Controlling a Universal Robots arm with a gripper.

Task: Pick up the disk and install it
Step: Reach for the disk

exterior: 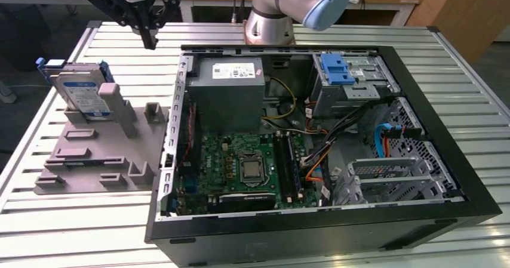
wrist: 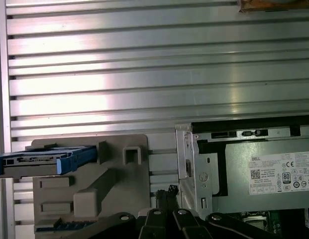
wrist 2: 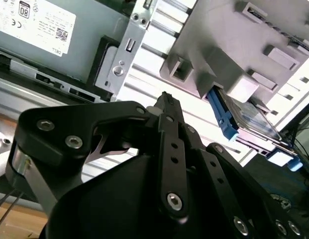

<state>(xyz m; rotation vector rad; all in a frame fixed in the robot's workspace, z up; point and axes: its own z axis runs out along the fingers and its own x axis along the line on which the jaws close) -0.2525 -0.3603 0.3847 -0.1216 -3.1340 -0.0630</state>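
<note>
Well, pick-up not yet begun: gripper [exterior: 149, 41] empty, jaws pressed together.
Disk [exterior: 82, 94] stood upright in the grey holder [exterior: 88, 154]; gripper hung well apart off the holder's corner; grasping called for spreading jaws first.

**First speaker:** What print is shown?

**Second speaker:** A white sticker [wrist: 281, 174] is seen on the grey power-supply box [wrist: 239, 195]. Small dark print, a square code and round marks are carried on it.

**First speaker:** Is anything else lettered?

**Second speaker:** A white-and-blue label [exterior: 86, 101] is borne by the disk [exterior: 76, 75]. Its print cannot be made out.
</note>
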